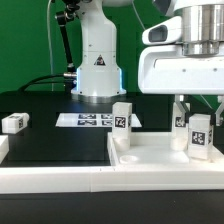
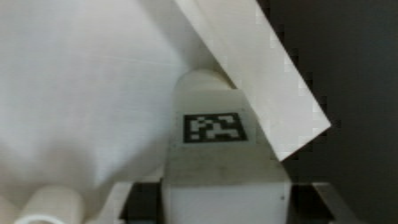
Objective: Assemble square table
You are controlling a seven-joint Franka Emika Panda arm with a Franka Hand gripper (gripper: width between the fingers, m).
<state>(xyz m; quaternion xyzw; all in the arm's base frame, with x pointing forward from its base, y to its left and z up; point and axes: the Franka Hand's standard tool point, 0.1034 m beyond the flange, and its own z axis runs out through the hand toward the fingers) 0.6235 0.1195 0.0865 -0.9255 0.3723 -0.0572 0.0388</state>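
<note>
No word, brand or number can be read; there are black-and-white square tags [image 2: 217, 128], one each on the lying leg [image 1: 14, 122], the upright leg [image 1: 122, 117] and the leg at the exterior view's right [image 1: 200, 137], several on the marker board [image 1: 85, 120]. A triangular sticker [image 1: 98, 62] sits on the robot base [image 1: 97, 82]; its symbol is too small to tell.

We look onto a green backdrop [image 1: 22, 40] that closes off the far side of the scene, plain and evenly lit. In front of it a black table [image 1: 60, 148] runs from left to right, matte under bright, soft light. The marker board [image 1: 90, 120] lies flat on its far part.
</note>
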